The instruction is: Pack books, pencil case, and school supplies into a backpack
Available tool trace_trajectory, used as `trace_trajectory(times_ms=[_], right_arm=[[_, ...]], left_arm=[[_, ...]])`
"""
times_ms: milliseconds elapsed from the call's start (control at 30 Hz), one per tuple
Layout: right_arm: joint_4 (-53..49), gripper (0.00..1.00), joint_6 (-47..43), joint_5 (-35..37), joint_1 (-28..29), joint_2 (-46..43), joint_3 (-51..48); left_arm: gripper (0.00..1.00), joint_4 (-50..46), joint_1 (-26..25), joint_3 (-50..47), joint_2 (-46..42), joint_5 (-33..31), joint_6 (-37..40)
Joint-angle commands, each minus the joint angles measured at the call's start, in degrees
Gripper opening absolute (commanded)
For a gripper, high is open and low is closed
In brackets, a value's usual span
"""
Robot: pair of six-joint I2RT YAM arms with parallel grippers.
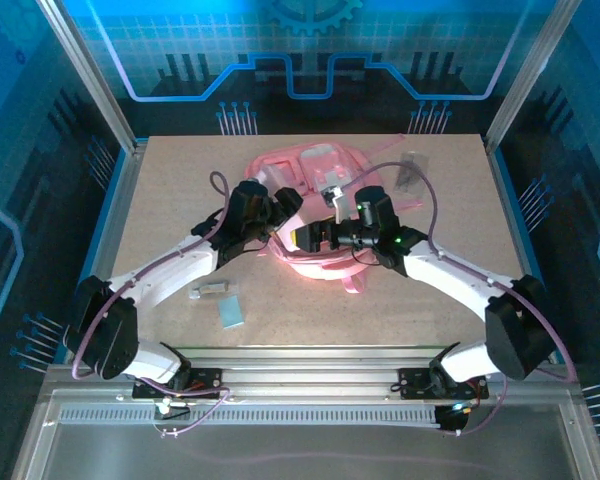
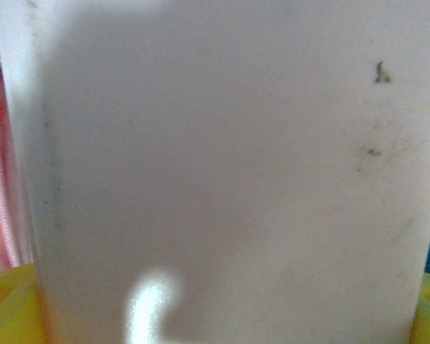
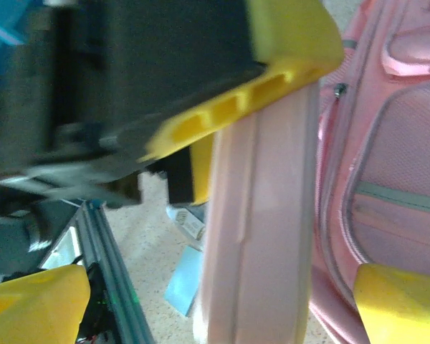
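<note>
Left gripper (image 2: 215, 315): jaws wide, clamped across the pencil case (image 3: 261, 236), a smooth pale pink pouch held up over the backpack (image 3: 394, 143), which is pink fabric with grey zip lines. Right gripper (image 3: 215, 308): jaws wide, straddling that pouch without contact. Nearer the arm bases than the backpack, a pale blue flat rectangle (image 1: 230, 313) and a small grey packet (image 1: 212, 291) lie on the speckled bench (image 1: 430, 300), the packet's label too blurred to read.

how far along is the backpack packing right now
Done: nothing I can confirm; whether the books are inside the backpack is hidden. In hand: the left gripper grips the pencil case above the backpack, with the right gripper open around it. Left: the pale blue rectangle and the grey packet lie on the table, unpacked.
</note>
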Motion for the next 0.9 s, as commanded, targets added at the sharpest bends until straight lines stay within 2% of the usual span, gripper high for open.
trace_trajectory(times_ms=[0, 133, 267, 367, 433, 467, 500, 633, 700, 867], right_arm=[[4.05, 0.93, -1.17, 2.30, 0.71, 2.17, 0.06], [5.18, 0.82, -0.93, 3.69, 0.70, 3.99, 0.23], [6.08, 0.54, -0.53, 5.55, 0.63, 3.88, -0.84], [6.29, 0.40, -0.49, 5.82, 0.45, 2.92, -1.67], [6.17, 0.36, -0.40, 5.10, 0.20, 2.00, -2.19], [5.90, 0.33, -0.33, 4.52, -0.14, 1.44, -2.37], [5.54, 0.31, -0.23, 3.87, -0.52, 0.75, -2.47], [3.76, 0.28, 0.78, 2.63, -3.23, -3.18, -5.55], [1.50, 0.28, 0.89, 2.36, -5.46, -5.98, -7.06], [-7.42, 0.27, 0.63, 4.31, -12.91, -13.17, -9.36]], left_arm=[[0.71, 4.86, -1.46, -0.62, -0.70, -1.10, -4.82], [0.71, 4.55, -3.76, -0.48, -0.98, -0.98, -5.20], [0.71, 4.18, -5.24, -1.73, -1.44, -1.11, -5.92], [0.73, 4.70, -5.51, -2.78, -1.64, -1.38, -6.40], [0.81, 4.48, -5.60, -2.49, -1.50, -1.45, -5.53], [0.95, 3.57, -5.53, -1.73, -1.34, -1.73, -4.25], [0.99, 1.93, -5.55, -0.61, -1.29, -2.47, -2.15], [0.99, -5.67, -5.15, 4.62, -1.80, -7.79, 9.04], [0.99, -8.87, -4.77, 7.60, -1.61, -10.64, 17.31], [0.99, -15.45, -5.04, 15.05, 3.19, -10.07, 37.28]])
